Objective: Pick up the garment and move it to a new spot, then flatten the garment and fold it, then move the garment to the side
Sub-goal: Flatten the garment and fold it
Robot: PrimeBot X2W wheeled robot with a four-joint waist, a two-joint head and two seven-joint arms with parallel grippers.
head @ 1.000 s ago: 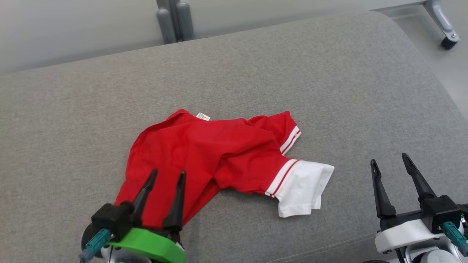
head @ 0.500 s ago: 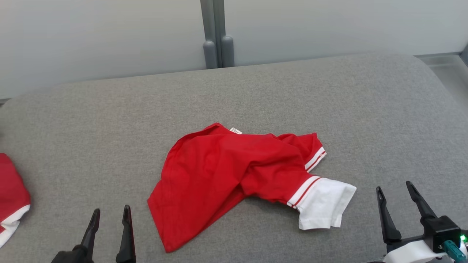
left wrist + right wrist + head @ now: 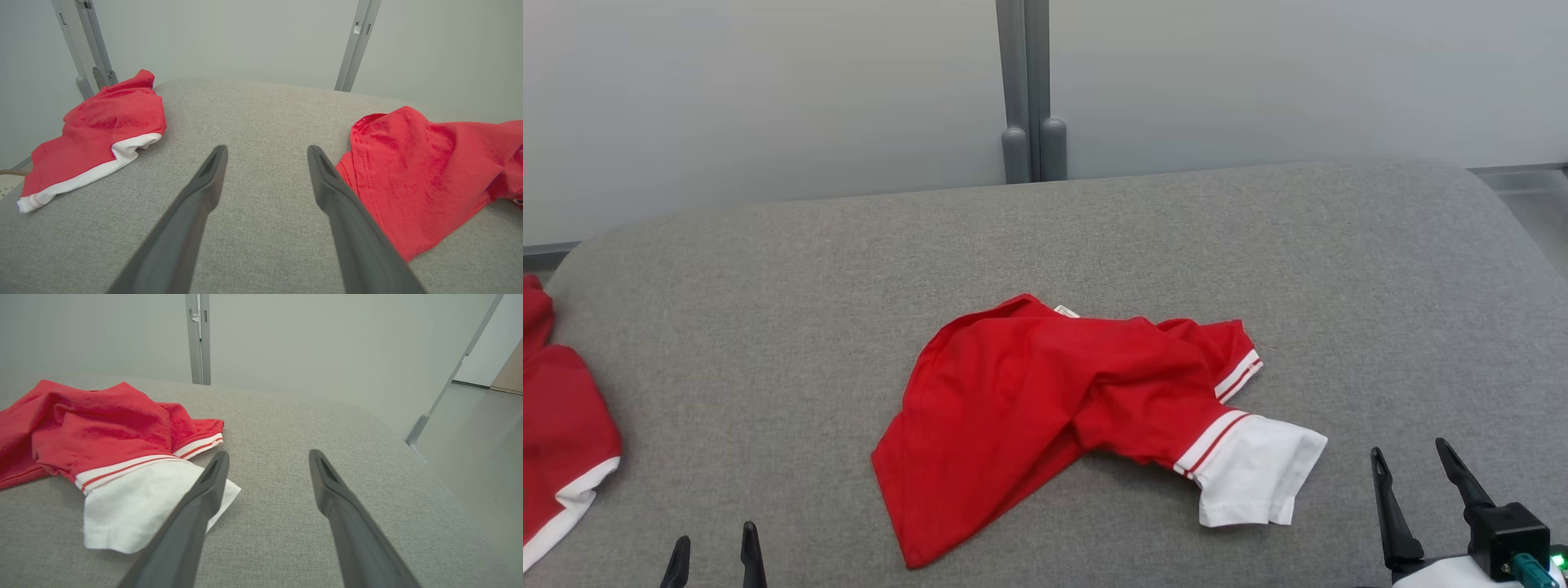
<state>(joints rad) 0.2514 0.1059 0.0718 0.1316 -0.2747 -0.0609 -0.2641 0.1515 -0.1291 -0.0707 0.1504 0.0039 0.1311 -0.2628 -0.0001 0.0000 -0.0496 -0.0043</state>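
Red knit cloth, crumpled and partly doubled over itself, lay near the middle of the grey woven cushion (image 3: 768, 269) while your two arms stood clear of it. The garment (image 3: 1029, 392), a short-sleeved shirt of soft matte jersey, rested in loose folds with a small white label (image 3: 1066, 311) showing at its far edge. One sleeve (image 3: 1250, 478) ended in a broad white cuff set off by thin red stripes and spread flat toward your right; a second, narrower striped cuff (image 3: 1240, 374) curled just behind it. Your right gripper (image 3: 1409, 447) hung low at the near right, its two long, dark, tapering fingers spread wide and holding nothing, their tips near the white cuff but apart from it. Your left gripper (image 3: 716, 532) sat at the near left, fingers likewise parted and empty. It was over bare fabric between the garment and a second red garment (image 3: 564, 441) with a white hem, which lay bunched at the cushion's left end. You could see the cushion's coarse, even weave and its rounded corners. Behind it rose a smooth pale wall panel (image 3: 768, 98), split by a slim grey metal post (image 3: 1031, 82).
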